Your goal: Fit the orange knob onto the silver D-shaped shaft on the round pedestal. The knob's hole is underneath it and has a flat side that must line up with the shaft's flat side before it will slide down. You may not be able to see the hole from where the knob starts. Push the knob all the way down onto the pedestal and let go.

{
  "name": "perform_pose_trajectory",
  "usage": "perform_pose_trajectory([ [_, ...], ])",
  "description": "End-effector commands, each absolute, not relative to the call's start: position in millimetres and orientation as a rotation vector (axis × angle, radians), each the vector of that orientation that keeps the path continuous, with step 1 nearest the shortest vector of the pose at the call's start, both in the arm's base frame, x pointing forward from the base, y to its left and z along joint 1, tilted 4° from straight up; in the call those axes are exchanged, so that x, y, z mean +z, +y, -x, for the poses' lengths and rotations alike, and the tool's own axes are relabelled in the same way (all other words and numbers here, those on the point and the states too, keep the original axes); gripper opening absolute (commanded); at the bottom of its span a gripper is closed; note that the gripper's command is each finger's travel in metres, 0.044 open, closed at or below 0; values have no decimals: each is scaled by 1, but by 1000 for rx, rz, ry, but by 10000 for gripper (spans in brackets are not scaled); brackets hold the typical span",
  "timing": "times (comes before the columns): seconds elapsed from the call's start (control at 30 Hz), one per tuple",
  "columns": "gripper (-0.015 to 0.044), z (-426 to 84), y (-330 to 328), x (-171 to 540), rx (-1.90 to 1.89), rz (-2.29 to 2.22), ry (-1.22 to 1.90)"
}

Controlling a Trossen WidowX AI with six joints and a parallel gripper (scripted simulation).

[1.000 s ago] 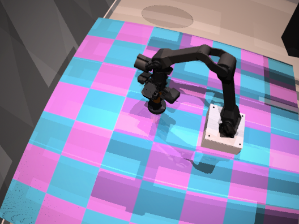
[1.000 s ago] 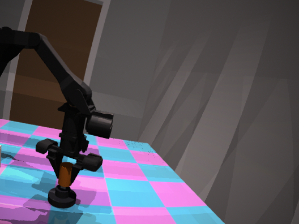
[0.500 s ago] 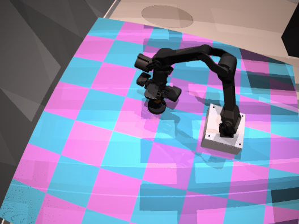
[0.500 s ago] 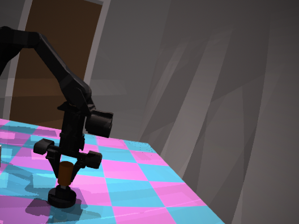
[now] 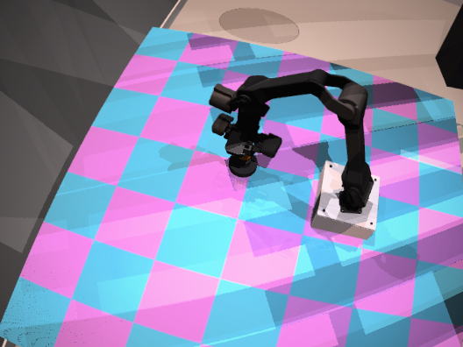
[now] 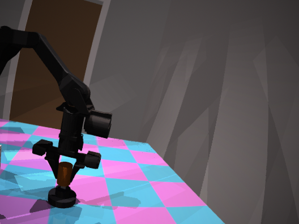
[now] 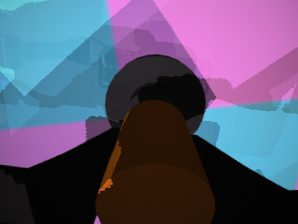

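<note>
The orange knob (image 6: 64,175) (image 7: 155,145) is a cylinder held between the fingers, straight above the round black pedestal (image 6: 62,200) (image 7: 119,92) (image 5: 243,170). A small grey bit of the shaft (image 6: 63,187) shows between the knob's bottom and the pedestal's raised middle in the exterior view, so the knob stands off the pedestal. The knob's hole and the shaft's flat side are hidden. My gripper (image 6: 64,178) (image 7: 154,138) is shut on the knob and points down. In the top view the gripper hides most of the knob.
The arm's white base block (image 5: 346,228) stands to the right of the pedestal in the top view. The pink and cyan checkered table top (image 5: 188,237) carries many shadows. A dark box-like shape (image 5: 453,53) is at the upper right edge.
</note>
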State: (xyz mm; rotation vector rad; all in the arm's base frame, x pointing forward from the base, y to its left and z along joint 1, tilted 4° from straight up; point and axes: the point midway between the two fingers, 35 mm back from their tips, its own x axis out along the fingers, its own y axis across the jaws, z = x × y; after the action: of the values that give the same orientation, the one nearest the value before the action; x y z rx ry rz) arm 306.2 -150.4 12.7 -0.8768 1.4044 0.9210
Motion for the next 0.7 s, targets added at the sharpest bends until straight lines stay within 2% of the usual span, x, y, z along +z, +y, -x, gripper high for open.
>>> perform_pose_trajectory([
  [0.0, 0, -308, -152, 13, 919, 887, 1403],
  [0.47, 0, -310, -153, 17, 926, 894, 1400],
  [0.67, 0, -311, -153, 19, 1072, 1036, 1327],
])
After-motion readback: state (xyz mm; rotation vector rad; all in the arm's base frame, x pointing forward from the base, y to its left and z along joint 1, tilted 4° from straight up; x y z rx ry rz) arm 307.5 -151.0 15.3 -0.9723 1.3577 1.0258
